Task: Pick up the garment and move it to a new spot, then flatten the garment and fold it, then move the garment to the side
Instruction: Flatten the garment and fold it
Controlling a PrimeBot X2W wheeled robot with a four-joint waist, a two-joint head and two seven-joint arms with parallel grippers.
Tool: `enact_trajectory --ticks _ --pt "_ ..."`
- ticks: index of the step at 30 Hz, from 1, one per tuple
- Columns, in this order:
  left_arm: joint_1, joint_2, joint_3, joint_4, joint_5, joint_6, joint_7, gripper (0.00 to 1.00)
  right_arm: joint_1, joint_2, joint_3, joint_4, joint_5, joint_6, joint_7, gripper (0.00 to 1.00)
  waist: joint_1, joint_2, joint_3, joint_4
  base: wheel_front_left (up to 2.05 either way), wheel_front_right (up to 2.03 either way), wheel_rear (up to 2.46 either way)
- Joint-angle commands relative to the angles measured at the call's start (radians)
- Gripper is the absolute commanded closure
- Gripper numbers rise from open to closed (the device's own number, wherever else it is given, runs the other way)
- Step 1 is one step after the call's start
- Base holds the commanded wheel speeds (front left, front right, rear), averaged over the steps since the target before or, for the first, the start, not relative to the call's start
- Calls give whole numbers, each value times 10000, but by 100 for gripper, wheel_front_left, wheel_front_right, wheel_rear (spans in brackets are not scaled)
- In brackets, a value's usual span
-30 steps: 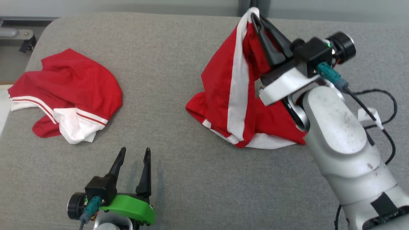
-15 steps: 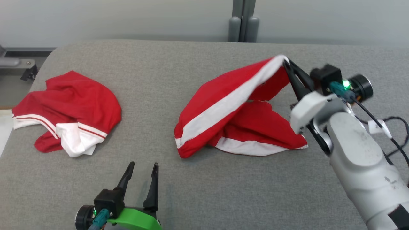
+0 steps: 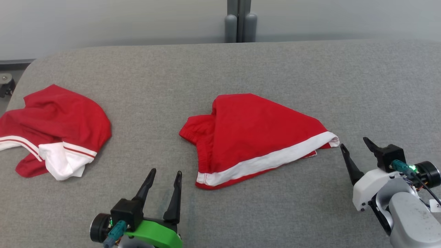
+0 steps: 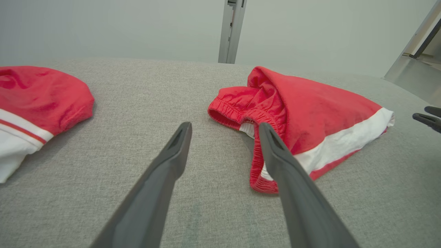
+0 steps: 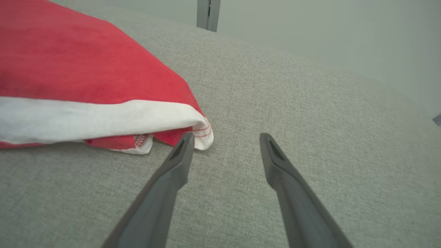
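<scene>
Two red garments lie on a grey fabric-covered surface (image 3: 275,69) in the head view. At centre frame the red shorts (image 3: 255,134) rest in a rough triangle, with a white band along the lower edge and the gathered waistband bunched at the left end. A second garment (image 3: 58,127), red with white panels and thin stripes, sits crumpled at the left edge, well apart from the shorts.

At lower right, the right gripper (image 3: 354,142) has its two dark fingers spread wide and holds nothing. Its tips sit just beside the shorts' white right-hand corner. The right wrist view shows the right gripper (image 5: 226,135) with one fingertip next to that stitched corner of the shorts (image 5: 69,69) — whether it touches cannot be told.

At lower centre-left, the left gripper (image 3: 166,171) is also spread and empty, near the shorts' lower left corner. In the left wrist view, the left gripper (image 4: 224,125) points toward the waistband of the shorts (image 4: 310,110) — the second garment (image 4: 34,93) lies at far left. A grey post (image 3: 237,20) stands against the pale wall at top centre.
</scene>
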Motion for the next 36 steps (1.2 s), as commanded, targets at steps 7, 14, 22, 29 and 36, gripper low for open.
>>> enact_trajectory --ticks 7,14,22,29,36 --pt "25 42 384 -35 299 -35 -5 0 875 891 -1502 -2683 -740 -14 -84 0 0 -1 -102 -91 0 0 0" --pt "124 32 348 12 375 -35 -5 0 1789 1706 -2103 -3719 -813 -14 -79 0 0 -1 -362 -48 0 0 0" --pt "-3 27 -409 408 -140 -35 -5 0 2363 1977 -2110 -3743 -738 -14 -80 0 0 -1 -274 -141 0 0 0" --pt "-681 362 -1356 1140 -995 -35 -5 0 2030 2030 -1893 -3765 -850 -14 -80 0 0 -1 165 -404 0 0 0" --pt "-1211 675 -1821 1586 -1584 -35 -5 0 1863 2045 -1677 -3765 -874 -14 -81 0 0 -1 533 -659 0 0 0"
